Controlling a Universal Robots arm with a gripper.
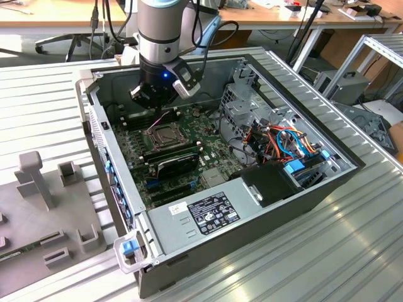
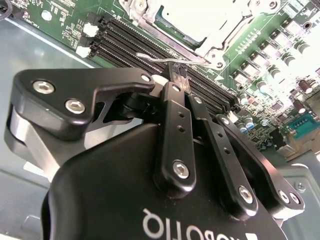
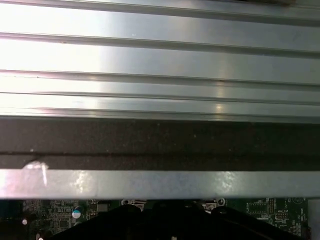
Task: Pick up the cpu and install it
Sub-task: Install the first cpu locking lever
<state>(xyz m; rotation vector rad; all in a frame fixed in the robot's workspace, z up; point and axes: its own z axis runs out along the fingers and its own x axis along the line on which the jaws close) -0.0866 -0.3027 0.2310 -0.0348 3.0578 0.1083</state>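
Observation:
An open computer case [image 1: 189, 217] lies on the ribbed metal table, with the green motherboard [image 1: 135, 148] inside. In the exterior view my gripper [image 1: 154, 106] hangs over the board's far part, just beyond the square socket [image 1: 165, 133] with its metal frame. In the second wrist view the gripper [image 2: 178, 70] is shut, its black fingers [image 2: 172, 120] pressed together. Their tips sit at the socket's thin metal lever [image 2: 150, 56]. Inside the socket frame [image 2: 220, 37] lies a pale flat square with a green edge, which looks like the cpu [image 2: 200, 20].
Long black memory slots [image 1: 176, 154] lie next to the socket. A drive cage with coloured cables [image 1: 283, 141] and a black box [image 1: 274, 182] fill the case's right side. A grey fixture plate [image 1: 44, 214] lies on the table at the exterior view's left. Case walls surround the board.

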